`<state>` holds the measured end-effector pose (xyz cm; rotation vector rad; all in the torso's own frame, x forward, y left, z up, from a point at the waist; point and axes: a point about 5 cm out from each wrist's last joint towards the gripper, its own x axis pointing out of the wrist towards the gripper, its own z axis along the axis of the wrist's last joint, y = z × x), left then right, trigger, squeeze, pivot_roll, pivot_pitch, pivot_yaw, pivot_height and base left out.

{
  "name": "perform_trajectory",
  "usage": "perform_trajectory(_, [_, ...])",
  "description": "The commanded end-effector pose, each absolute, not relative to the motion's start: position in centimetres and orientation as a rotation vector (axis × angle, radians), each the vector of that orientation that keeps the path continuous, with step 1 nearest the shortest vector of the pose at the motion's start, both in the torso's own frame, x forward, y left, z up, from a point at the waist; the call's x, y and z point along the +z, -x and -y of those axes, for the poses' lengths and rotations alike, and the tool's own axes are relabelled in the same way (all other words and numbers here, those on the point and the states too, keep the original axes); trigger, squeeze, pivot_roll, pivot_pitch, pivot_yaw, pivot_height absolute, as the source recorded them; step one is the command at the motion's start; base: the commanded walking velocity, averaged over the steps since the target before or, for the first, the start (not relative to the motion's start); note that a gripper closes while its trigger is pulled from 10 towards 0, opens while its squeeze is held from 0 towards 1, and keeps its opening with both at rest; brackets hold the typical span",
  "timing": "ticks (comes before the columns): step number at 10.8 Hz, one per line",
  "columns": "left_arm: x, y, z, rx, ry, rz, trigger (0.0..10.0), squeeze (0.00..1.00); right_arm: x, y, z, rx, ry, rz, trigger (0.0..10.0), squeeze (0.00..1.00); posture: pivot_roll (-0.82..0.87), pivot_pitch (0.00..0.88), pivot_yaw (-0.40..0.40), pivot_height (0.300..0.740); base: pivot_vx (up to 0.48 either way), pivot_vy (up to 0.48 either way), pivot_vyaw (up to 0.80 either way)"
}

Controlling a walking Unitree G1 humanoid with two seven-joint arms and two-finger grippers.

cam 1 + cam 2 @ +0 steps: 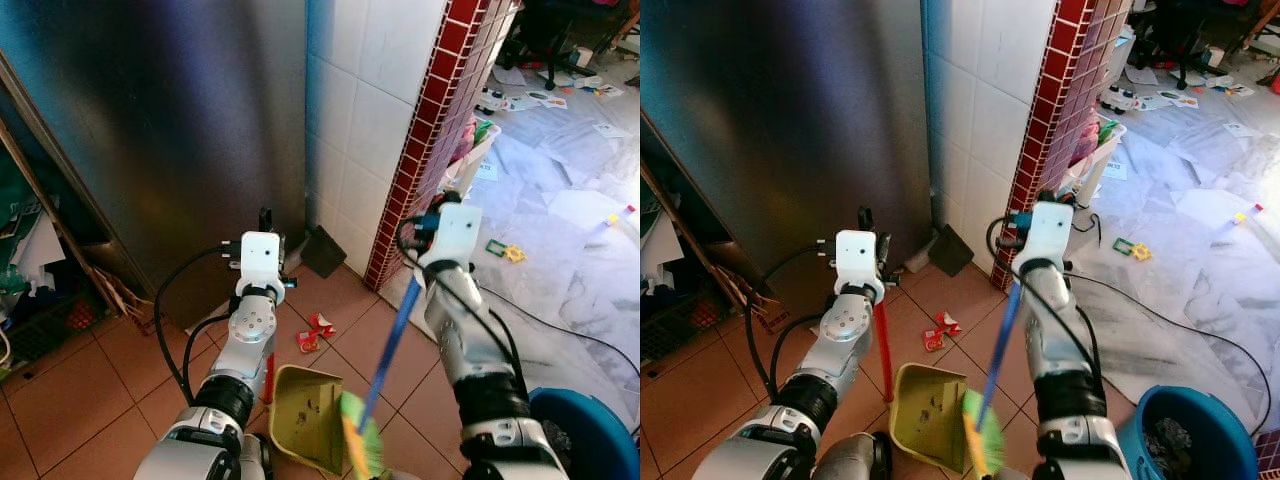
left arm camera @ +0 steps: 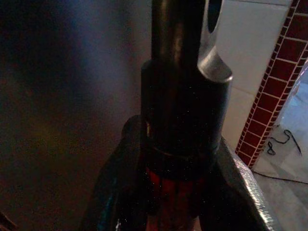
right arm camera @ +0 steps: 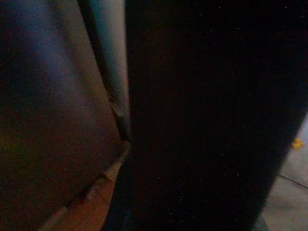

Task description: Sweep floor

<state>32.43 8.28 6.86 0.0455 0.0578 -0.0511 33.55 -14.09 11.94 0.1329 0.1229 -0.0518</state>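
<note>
I hold the dustpan (image 1: 925, 415) by its red handle, left gripper (image 2: 178, 192) clamped, and the broom (image 1: 990, 385) in the right gripper (image 1: 440, 225), grip unclear, with red scraps (image 1: 315, 333) just beyond the dustpan, nearer my left arm.

A blue-handled broom (image 1: 998, 340) slants down to green bristles beside an olive dustpan (image 1: 928, 405) on its red handle; red scraps (image 1: 939, 331) litter the terracotta floor (image 1: 700, 370) nearby.
</note>
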Motion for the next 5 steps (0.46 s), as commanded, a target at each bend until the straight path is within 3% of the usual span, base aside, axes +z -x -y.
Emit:
perform_trajectory(1, [7.5, -32.9, -7.9, -0.057, -0.041, -0.038, 10.0, 0.0, 13.6, -34.0, 13.5, -0.022, -0.213, -0.071, 10.0, 0.0, -0.1, 0.008, -0.022, 0.74, 0.0, 0.0, 0.0])
perform_trajectory(5, [7.4, -33.0, -7.9, -0.062, -0.041, -0.04, 10.0, 0.0, 17.0, -34.9, 12.8, 0.057, -0.312, 0.008, 10.0, 0.0, -0.1, 0.0, -0.022, 0.74, 0.0, 0.0, 0.0])
